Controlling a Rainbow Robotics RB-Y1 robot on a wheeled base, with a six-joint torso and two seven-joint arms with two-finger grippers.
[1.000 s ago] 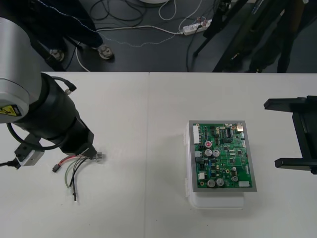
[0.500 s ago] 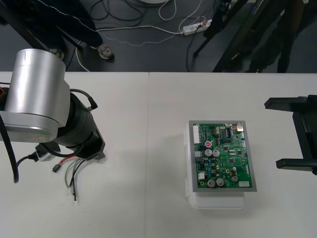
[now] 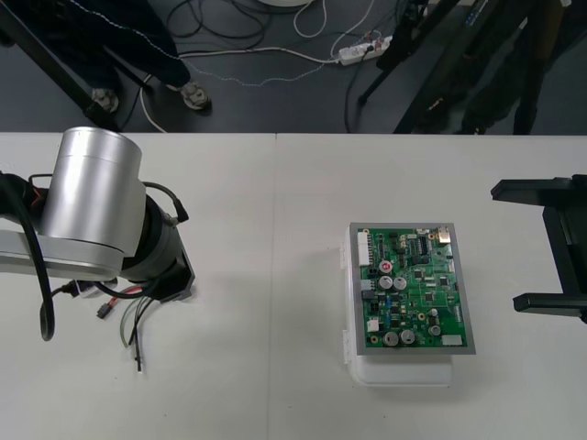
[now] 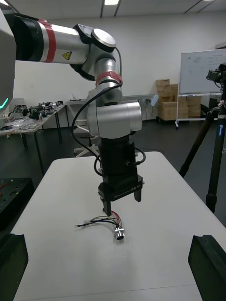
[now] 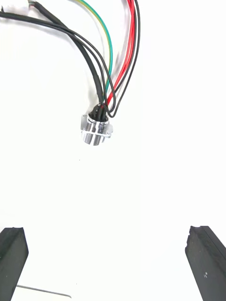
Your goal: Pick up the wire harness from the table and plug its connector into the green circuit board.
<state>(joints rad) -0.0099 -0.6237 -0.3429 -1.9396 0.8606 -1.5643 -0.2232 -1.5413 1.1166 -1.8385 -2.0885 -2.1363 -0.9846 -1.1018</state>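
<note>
Fingers [image 5: 12,256] spread wide and empty, my left gripper [image 4: 121,205] hangs just above the thin red, black and green wire harness [image 3: 136,310], which lies loose on the plain light table [image 3: 275,229] at the middle left of the frame. The harness's small black plug [image 3: 103,312] sits at the left end of the bundle. Its round metal flanged socket [image 5: 96,129] rests on the table ahead of my open fingers, not yet between them.

The step in hand is the pick, and as I judge it, it turns on centring. I should carry the gripper forward until the wires just behind the socket lie squarely between the pads, then come straight down and close only once the tips are almost at the table. These wires are thin and springy, so a high or skewed close would likely pinch one strand and let the others slide out. A firm hold on the gathered bundle should also keep the plug end from swinging on the way across.

In the right-centre of the frame, well apart from the harness, the green rectangular circuit board [image 3: 415,291] sits on its white base [image 3: 404,371] with nothing plugged in. At the far right edge my right gripper [image 3: 543,247] waits, open and empty.
</note>
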